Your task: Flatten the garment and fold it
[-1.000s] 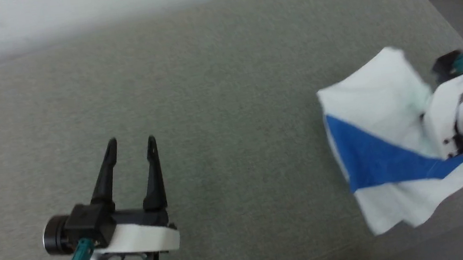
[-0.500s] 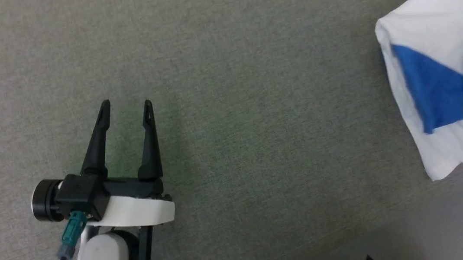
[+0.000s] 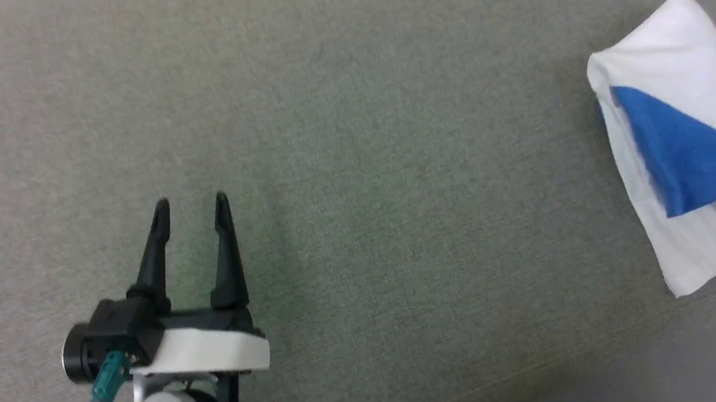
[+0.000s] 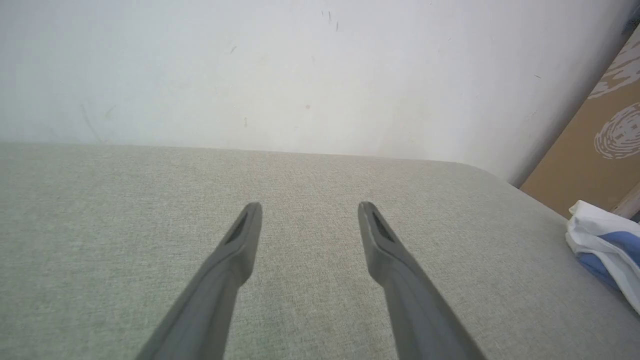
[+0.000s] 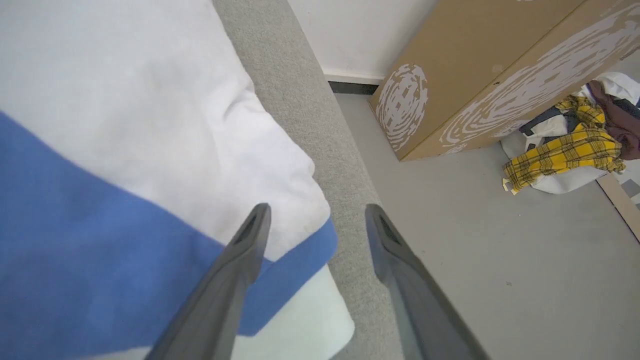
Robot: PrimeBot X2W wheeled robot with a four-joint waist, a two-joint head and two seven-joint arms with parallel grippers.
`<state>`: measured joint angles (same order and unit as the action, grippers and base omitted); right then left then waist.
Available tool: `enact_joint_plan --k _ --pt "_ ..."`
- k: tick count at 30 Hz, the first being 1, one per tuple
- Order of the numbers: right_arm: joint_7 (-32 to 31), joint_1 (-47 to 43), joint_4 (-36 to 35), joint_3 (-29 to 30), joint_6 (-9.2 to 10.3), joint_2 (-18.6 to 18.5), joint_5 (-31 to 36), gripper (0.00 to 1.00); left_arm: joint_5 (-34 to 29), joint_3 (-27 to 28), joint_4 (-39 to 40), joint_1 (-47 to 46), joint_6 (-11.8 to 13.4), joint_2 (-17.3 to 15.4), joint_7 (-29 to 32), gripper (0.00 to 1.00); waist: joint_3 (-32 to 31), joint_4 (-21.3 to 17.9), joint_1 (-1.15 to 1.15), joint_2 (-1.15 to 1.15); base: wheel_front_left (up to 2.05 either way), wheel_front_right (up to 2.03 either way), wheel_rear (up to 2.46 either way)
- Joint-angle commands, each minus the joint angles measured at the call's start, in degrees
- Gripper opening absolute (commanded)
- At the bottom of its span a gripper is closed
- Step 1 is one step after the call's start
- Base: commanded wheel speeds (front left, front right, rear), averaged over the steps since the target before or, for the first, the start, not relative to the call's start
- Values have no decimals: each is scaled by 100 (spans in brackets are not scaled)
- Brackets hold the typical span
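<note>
Right wrist view shows right gripper (image 5: 316,206) wide open, empty, at garment (image 5: 125,125) edge, cardboard box (image 5: 475,75) beyond.

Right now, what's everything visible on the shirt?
The garment is a thin, soft-looking shirt, white with a bright blue band running diagonally across it. It lies as a folded, slightly rumpled bundle of stacked layers on the grey fabric cushion, near the cushion's right edge. The right gripper hangs open over the edge of the cloth; whether a finger touches it cannot be told.
</note>
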<state>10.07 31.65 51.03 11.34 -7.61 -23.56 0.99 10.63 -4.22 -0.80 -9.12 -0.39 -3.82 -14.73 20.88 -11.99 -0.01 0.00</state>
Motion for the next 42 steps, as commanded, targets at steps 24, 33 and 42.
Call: enact_joint_plan --k 24,33,42 --pt "181 -2898 -3667 -1229 12 1867 -955 100 -54 593 -350 1289 224 -48 -27 100 -2079 902 1 0 0 0 0" --pt "-141 -3517 -5028 -1583 12 1997 -985 100 -149 785 -301 1605 83 -185 -27 100 -2320 1158 1 0 0 0 0" --pt "-397 -4046 -5545 -1538 12 2055 -895 100 -279 591 -404 1931 -112 -245 -27 100 -2544 1202 1 0 0 0 0"
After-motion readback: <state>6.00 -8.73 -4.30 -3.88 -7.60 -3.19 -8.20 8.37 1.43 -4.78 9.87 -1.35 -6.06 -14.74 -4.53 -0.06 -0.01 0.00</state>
